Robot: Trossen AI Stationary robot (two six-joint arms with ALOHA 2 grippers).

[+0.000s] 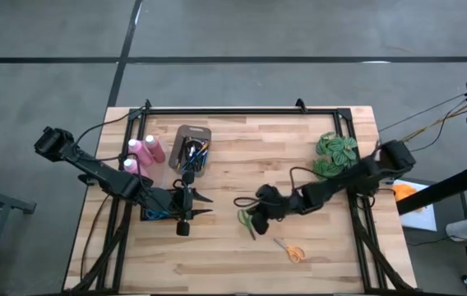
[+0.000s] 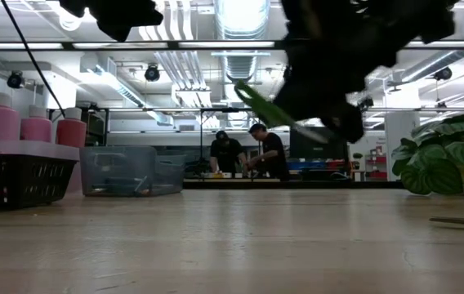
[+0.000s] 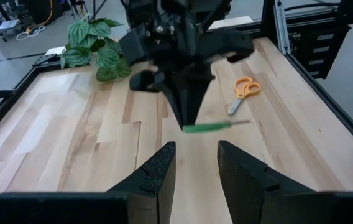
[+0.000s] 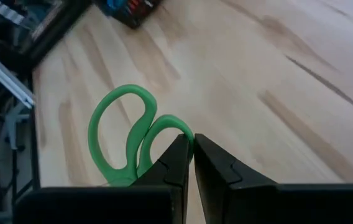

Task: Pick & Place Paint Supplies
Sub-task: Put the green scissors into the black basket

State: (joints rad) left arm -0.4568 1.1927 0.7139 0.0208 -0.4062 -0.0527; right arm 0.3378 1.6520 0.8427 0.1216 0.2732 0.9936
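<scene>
The right gripper (image 4: 191, 163), clamped on green scissors (image 4: 127, 140) mid-table, needs carrying left toward the black basket (image 1: 158, 210).

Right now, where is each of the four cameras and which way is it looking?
High view: above the table, looking straight down; both arms show.
Low view: at table-top height, looking level across to the room; dark arms hang in from above.
Left wrist view: on the left arm, facing the right tool across the table; its own parted fingers show below.
Right wrist view: on the right arm, looking down at the wood; its fingers are shut on the green scissors.
Shared: all four show the green scissors; high and left wrist also show the orange scissors.
</scene>
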